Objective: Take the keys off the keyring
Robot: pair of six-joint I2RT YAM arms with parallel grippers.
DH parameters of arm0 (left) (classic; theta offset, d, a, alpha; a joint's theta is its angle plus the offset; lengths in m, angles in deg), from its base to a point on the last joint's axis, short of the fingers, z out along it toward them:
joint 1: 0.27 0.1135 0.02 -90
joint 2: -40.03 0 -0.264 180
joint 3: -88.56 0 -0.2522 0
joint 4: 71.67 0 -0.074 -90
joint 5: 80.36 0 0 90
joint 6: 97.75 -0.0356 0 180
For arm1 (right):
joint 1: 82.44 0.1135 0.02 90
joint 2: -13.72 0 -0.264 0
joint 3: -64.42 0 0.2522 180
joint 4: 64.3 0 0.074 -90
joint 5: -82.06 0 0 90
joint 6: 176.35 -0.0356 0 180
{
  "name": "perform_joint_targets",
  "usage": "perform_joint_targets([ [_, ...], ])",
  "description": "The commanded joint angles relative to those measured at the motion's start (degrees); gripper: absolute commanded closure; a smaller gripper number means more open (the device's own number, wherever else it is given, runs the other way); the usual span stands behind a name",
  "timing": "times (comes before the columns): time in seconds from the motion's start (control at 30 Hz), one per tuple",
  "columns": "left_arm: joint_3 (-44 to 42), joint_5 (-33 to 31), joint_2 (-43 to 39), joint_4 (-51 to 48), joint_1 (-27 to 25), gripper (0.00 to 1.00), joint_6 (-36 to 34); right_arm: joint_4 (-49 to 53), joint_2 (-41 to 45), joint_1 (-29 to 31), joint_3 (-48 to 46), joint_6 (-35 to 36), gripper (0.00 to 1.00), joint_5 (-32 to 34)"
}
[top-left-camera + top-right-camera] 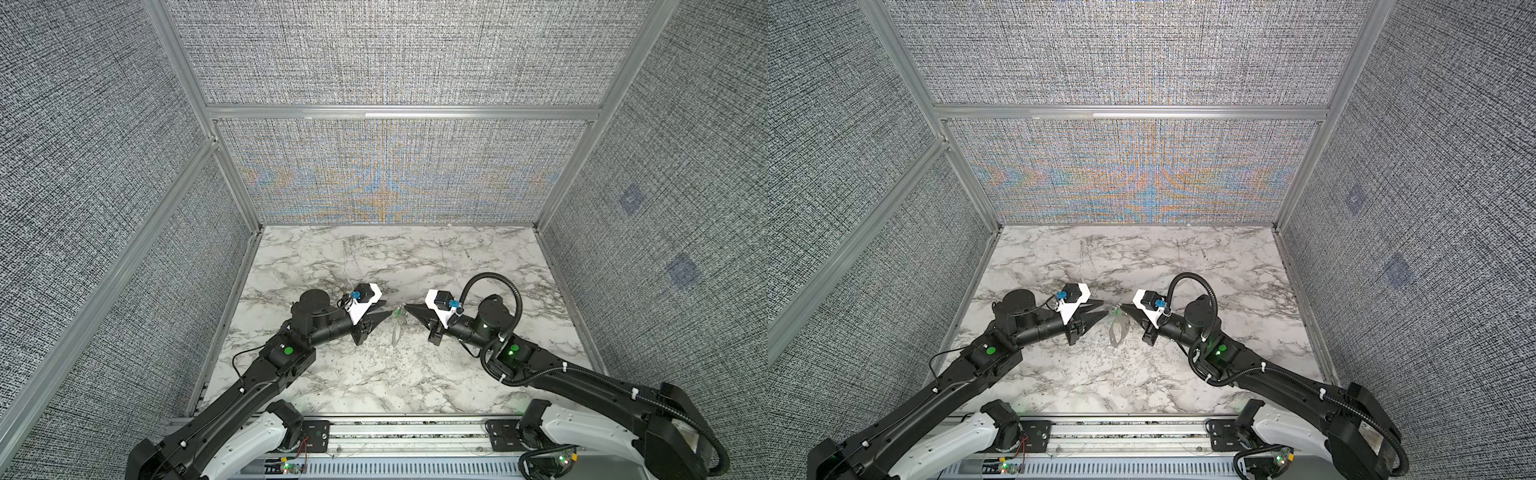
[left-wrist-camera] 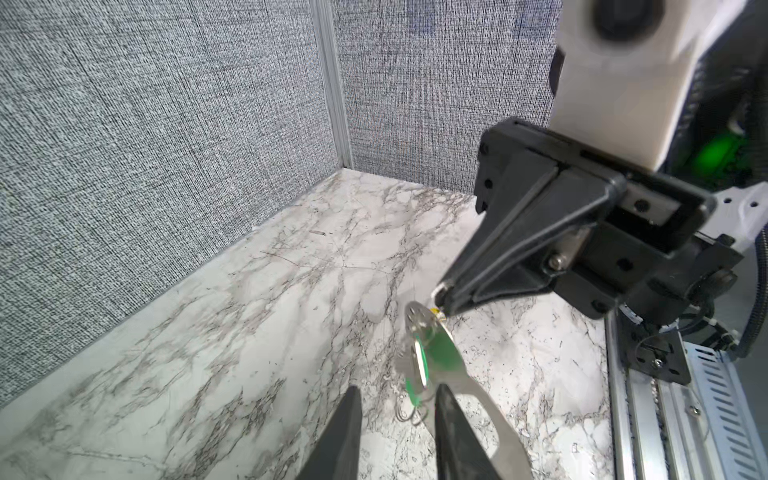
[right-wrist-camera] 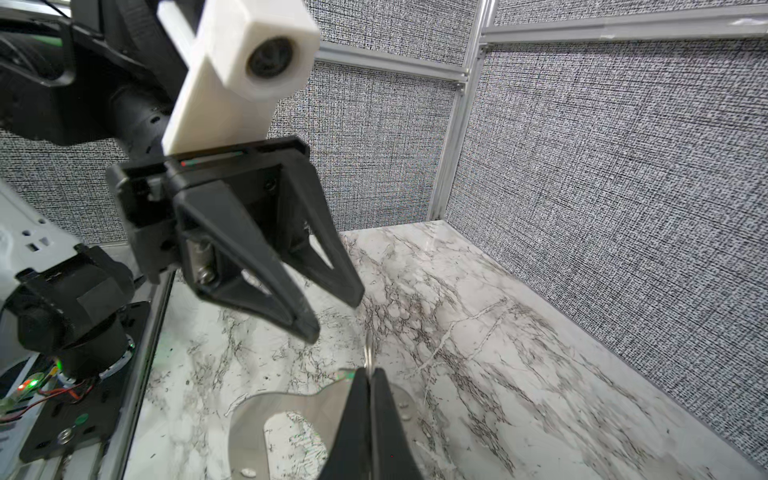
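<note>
My right gripper is shut on the top of the keyring. Here the keyring looks like a flat silver-grey loop, and it hangs over the marble in a top view. A green tag of one of the keys dangles beside the keyring band. A sliver of yellow shows at the right gripper's tip. My left gripper stands open just short of the bundle. The green tag's lower end and a thin wire ring sit between its fingertips, ungripped. Both top views show the two grippers tip to tip.
The marble tabletop is boxed in by grey fabric walls on aluminium frames at the back and both sides. A metal rail with the arm bases runs along the front edge.
</note>
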Motion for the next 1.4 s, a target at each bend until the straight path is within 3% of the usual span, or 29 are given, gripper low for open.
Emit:
perform_joint_targets([
  [0.0, 1.94, 5.59, 1.10, -1.35, 1.57, 0.72, -0.83, -3.89, 0.36, -0.37, -0.27, -0.23, 1.00, -2.80],
  [0.4, 4.61, 15.70, 4.76, -2.29, 2.90, 0.74, -3.48, -4.27, -0.07, -0.76, -0.33, -1.50, 1.00, -5.66],
  [1.23, 4.77, 19.04, 7.00, -3.17, 2.96, 0.81, -8.37, -5.98, -1.32, -0.84, 0.48, -2.40, 1.00, -8.80],
  [1.37, 4.54, 19.22, 6.57, -2.47, 2.90, 0.87, -8.60, -5.91, -1.36, -0.84, 0.52, -2.47, 1.00, -9.34],
])
